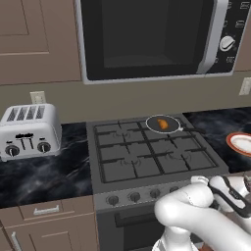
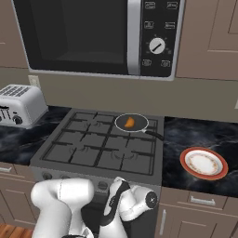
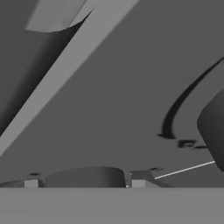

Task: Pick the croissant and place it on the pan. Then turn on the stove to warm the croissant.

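Croissant (image 1: pixel 163 124) is sitting in the pan (image 1: pixel 172 119) on the stove's (image 1: pixel 147 157) rear right burner. My tool is working low against the stove's grey front by a round knob (image 3: pixel 85 177); cannot tell whether its jaws are apart or together

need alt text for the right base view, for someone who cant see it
A croissant lies in a small dark pan on the back right of a grey gas stove, under a large microwave. A toaster stands on the left counter, a red-rimmed plate on the right, and the white arm bends low before the knobs.
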Robot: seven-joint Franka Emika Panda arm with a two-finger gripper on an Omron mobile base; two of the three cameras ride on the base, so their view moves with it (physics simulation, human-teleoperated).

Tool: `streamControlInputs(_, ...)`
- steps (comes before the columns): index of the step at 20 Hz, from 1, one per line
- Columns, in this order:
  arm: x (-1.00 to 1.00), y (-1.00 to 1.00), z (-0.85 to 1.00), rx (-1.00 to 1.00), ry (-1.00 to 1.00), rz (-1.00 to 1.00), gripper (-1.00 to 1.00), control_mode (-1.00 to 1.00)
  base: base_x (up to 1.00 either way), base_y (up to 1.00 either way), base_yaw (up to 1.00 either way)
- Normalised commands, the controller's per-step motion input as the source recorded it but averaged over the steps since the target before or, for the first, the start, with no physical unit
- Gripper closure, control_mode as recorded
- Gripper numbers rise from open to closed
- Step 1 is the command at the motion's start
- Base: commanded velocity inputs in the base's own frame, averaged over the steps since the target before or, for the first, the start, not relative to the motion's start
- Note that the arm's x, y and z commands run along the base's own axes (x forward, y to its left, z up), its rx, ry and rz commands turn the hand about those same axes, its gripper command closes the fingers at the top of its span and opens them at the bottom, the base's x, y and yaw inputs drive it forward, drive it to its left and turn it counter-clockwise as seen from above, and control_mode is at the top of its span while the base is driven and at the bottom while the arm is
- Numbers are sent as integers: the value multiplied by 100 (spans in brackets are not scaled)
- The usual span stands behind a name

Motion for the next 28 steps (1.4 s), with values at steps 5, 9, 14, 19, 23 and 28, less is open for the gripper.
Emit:
streamControlInputs(5, 3, 72, -12, -94, -47, 2, 100, -100, 0, 0, 0)
streamControlInputs(9, 0, 96, -29, -98, -80, 8, 100, -100, 0, 0, 0)
streamControlInputs(14, 0, 100, -27, -92, -96, 10, 100, -100, 0, 0, 0)
streamControlInputs(19, -1, 100, -27, -93, -96, 11, 100, -100, 0, 0, 0)
streamControlInputs(23, -9, 99, -28, -100, -86, 9, 100, -100, 0, 0, 0)
streamControlInputs(28, -5, 100, -28, -98, -91, 8, 100, -100, 0, 0, 0)
